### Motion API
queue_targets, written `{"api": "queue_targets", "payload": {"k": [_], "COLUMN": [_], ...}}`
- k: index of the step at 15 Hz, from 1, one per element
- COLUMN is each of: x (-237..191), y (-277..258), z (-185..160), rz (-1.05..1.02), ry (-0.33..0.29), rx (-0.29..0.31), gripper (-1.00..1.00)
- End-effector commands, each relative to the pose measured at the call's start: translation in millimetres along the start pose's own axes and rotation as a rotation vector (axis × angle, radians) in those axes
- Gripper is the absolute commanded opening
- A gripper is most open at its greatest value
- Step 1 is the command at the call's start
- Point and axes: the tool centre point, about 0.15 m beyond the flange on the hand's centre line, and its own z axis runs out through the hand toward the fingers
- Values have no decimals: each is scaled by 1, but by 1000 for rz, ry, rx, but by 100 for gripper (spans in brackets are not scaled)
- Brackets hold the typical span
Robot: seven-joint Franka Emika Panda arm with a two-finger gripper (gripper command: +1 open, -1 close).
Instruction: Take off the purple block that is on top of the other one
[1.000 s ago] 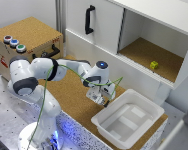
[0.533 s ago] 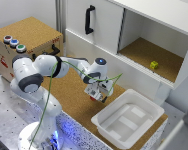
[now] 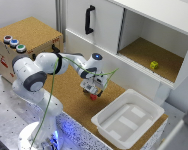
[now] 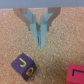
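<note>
Red cube (image 4: pixel 77 74) cropped; closed gripper (image 4: pixel 40 45) seemingly empty.

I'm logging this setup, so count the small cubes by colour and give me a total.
Purple cube: 1
Red cube: 1
Yellow-green cube: 1
Total: 3

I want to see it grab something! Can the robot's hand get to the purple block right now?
Probably yes. The purple block sits alone on the cork, beside the red block, with nothing covering it. The hand hangs just above, fingers together, so it must open first.
</note>
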Motion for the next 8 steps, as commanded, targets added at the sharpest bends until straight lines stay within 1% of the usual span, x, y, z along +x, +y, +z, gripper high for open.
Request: {"api": "queue_targets", "payload": {"k": [1, 2, 3, 4, 5, 6, 8], "x": [1, 0, -3, -6, -10, -14, -22], "y": [17, 25, 32, 37, 39, 42, 47], "z": [-23, -24, -27, -30, -32, -34, -34], "rz": [53, 66, 74, 71, 62, 60, 45], "ry": [-28, -40, -38, -41, -31, -31, -32], "rx": [-29, -44, -82, -93, -123, -120, -135], "gripper": [-100, -100, 100, 100, 100, 100, 100]}}
